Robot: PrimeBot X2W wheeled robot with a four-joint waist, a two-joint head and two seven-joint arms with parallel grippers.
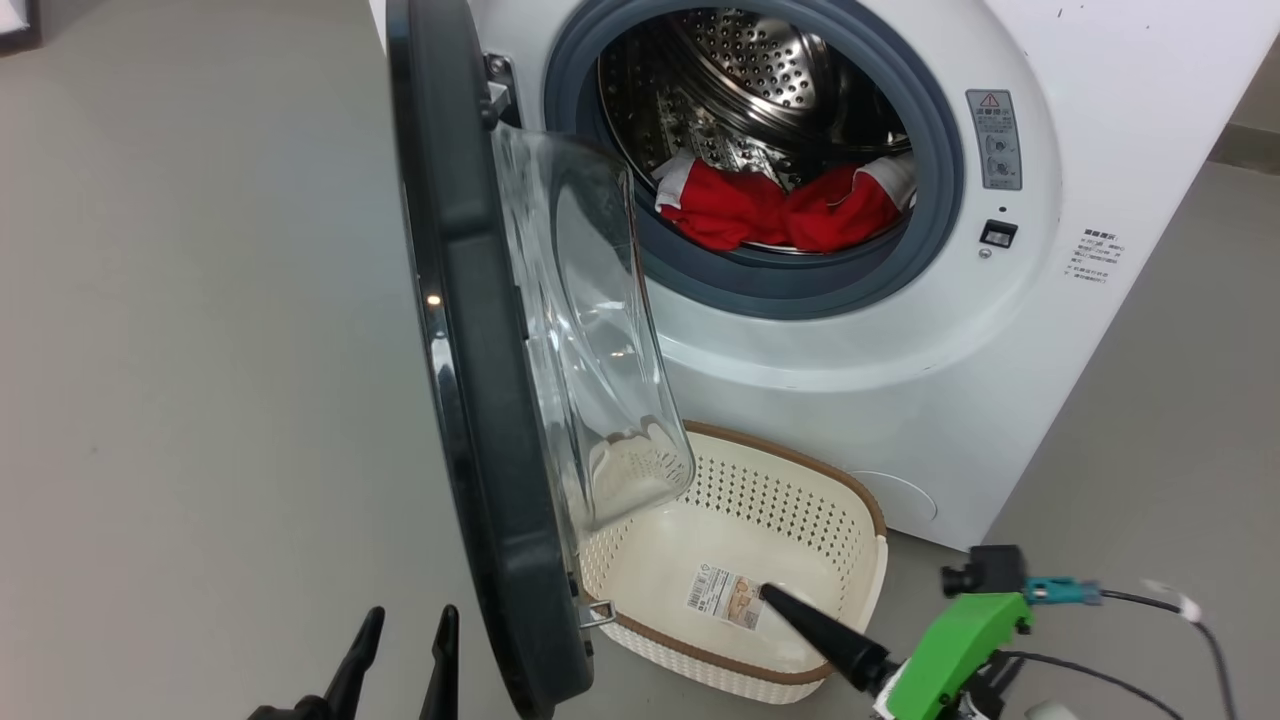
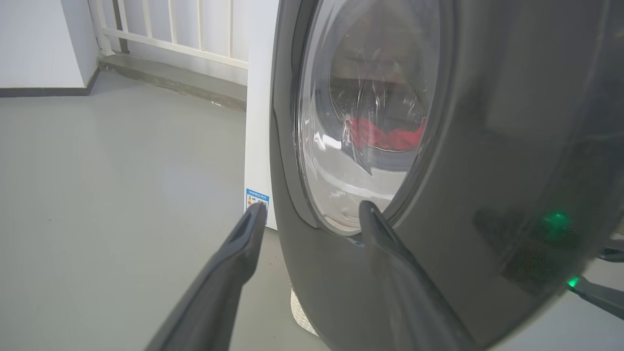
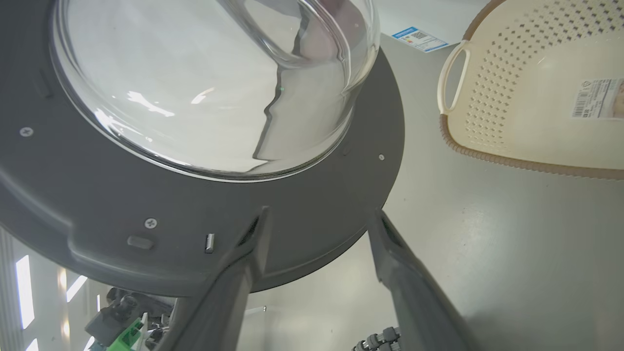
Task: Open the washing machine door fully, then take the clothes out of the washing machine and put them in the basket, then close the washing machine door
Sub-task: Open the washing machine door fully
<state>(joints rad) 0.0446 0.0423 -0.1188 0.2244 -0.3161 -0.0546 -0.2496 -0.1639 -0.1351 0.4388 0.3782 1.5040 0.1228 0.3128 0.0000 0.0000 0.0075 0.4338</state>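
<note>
A bare laundry area: a white washing machine stands on plain grey floor near a white railing.

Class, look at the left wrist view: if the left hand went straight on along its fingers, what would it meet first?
Most likely the washing machine door: the left hand points at its black outer rim, though depth is hard to judge.

Your left pincer sits low at the left of the head view, its two dark fingers pointing up and spread apart with nothing between them. Your right pincer stands spread just as wide and empty, one dark finger slanting up and leftward from its green wrist housing at the lower right.
</note>
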